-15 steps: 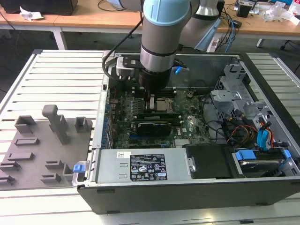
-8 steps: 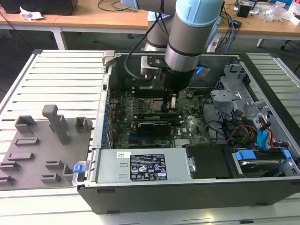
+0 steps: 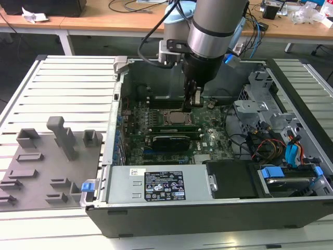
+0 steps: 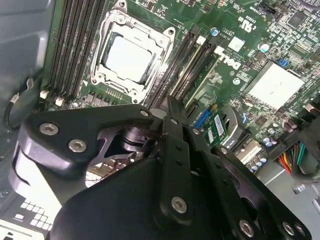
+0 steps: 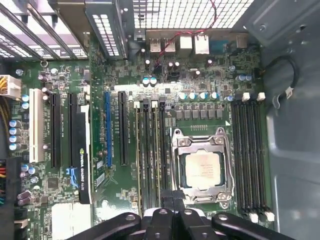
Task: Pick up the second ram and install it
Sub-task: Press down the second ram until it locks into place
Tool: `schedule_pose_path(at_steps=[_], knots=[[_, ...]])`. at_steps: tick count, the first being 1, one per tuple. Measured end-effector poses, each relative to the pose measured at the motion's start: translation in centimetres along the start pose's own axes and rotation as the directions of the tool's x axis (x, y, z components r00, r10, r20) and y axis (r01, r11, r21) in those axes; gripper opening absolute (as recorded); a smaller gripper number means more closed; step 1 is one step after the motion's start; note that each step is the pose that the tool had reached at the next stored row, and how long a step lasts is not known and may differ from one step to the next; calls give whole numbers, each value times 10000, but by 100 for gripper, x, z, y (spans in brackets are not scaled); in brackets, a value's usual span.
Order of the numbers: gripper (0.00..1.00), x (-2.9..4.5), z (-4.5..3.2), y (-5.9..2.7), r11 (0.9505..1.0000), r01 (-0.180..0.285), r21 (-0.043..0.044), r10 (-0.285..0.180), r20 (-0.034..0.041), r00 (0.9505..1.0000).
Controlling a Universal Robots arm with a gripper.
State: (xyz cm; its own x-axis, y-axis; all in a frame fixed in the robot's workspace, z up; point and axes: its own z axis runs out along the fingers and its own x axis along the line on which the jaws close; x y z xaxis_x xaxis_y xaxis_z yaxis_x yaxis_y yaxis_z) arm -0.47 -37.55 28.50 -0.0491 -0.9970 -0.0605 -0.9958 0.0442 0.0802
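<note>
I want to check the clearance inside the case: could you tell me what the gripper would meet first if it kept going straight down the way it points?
Probably the memory slots beside the processor; the gripper points down at them, though depth is unclear.

A wooden desk [image 3: 104,15] runs along the back of the exterior view, with cables [image 3: 257,31] and some white things, perhaps crumpled paper [image 3: 36,15], on it. Nearer, a pale slatted metal table [image 3: 73,78] carries a grey plastic tray [image 3: 47,166]. The light is even.
</note>
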Motion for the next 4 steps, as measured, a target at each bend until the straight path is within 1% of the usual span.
schedule_pose_path(at_steps=[4], knots=[[11, 0, 0, 0, 10000, 0, 0, 0, 0, 10000]])
